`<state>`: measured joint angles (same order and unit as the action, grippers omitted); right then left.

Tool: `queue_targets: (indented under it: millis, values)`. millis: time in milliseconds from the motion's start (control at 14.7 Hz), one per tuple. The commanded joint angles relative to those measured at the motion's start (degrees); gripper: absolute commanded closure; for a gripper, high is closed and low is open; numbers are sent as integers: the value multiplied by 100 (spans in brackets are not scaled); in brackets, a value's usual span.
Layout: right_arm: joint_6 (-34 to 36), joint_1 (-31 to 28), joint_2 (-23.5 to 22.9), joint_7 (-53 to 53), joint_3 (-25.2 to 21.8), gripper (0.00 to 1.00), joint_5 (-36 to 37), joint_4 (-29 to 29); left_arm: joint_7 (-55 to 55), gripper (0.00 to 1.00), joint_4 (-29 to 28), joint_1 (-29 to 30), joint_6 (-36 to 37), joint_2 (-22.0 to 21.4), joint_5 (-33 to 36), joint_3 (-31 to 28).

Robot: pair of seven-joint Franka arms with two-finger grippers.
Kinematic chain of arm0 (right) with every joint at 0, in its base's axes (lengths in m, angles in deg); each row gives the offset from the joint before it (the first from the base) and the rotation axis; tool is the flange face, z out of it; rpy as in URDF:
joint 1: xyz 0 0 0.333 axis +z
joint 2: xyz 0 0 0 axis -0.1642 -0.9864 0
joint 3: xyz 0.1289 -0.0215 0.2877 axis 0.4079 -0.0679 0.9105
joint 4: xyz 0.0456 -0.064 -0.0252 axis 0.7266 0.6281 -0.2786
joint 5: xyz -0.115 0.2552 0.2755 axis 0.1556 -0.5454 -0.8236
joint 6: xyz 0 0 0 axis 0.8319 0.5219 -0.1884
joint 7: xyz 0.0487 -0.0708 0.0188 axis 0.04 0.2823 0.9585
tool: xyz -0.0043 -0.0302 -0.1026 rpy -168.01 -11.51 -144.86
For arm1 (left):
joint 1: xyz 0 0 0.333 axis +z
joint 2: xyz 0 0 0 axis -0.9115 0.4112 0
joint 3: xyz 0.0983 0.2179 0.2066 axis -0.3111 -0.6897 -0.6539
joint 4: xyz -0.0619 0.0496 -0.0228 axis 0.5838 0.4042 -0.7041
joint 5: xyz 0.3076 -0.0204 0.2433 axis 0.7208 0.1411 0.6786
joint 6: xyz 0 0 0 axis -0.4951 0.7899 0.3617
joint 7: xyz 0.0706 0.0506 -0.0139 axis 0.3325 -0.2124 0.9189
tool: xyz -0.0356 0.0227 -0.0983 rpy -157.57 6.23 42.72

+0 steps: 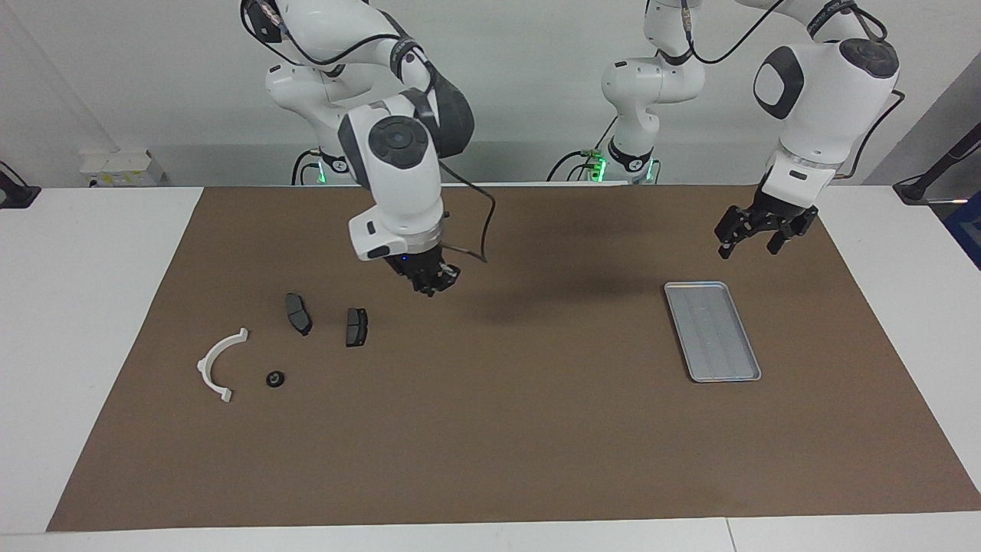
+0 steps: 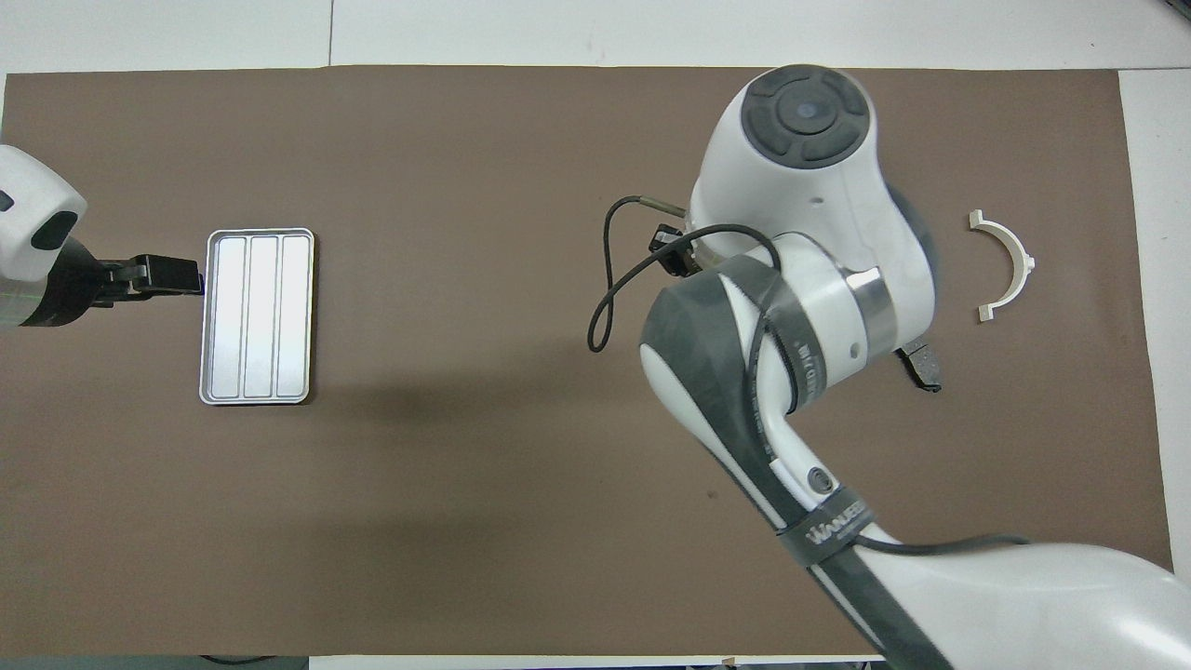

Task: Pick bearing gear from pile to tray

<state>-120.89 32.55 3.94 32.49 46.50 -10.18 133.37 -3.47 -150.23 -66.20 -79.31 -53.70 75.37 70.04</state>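
A brown mat (image 1: pixel 506 429) covers most of the white table (image 1: pixel 92 307), with a pale wall beyond the robots. The tray (image 1: pixel 712 330) lies toward the left arm's end, near the mat's edge. The pile sits toward the right arm's end: white bracket (image 1: pixel 218 366), small black round piece (image 1: pixel 274 379), two brake pads (image 1: pixel 297 313) (image 1: pixel 355 326). The mat between is bare. The right gripper (image 1: pixel 431 282) hangs closed above the mat beside the pads; what it holds cannot be told. The left gripper (image 1: pixel 759 234) waits open just beside the tray.
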Motion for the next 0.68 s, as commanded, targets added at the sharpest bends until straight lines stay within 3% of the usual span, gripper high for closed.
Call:
queue_targets:
  millis: [0,341,613]
  values:
    - [-165,465,159,-538,-1,100,-169,235,73,0,-181,-74,-165,-109,-19,-54]
    - [-1367,863,19,-1041,-1,100,-125,841,170,0,-181,-83,-147,-100,-19,-54]
    - [-1764,1169,-376,-1137,-18,100,67,798,179,0,-181,-136,-129,-100,-19,-54]
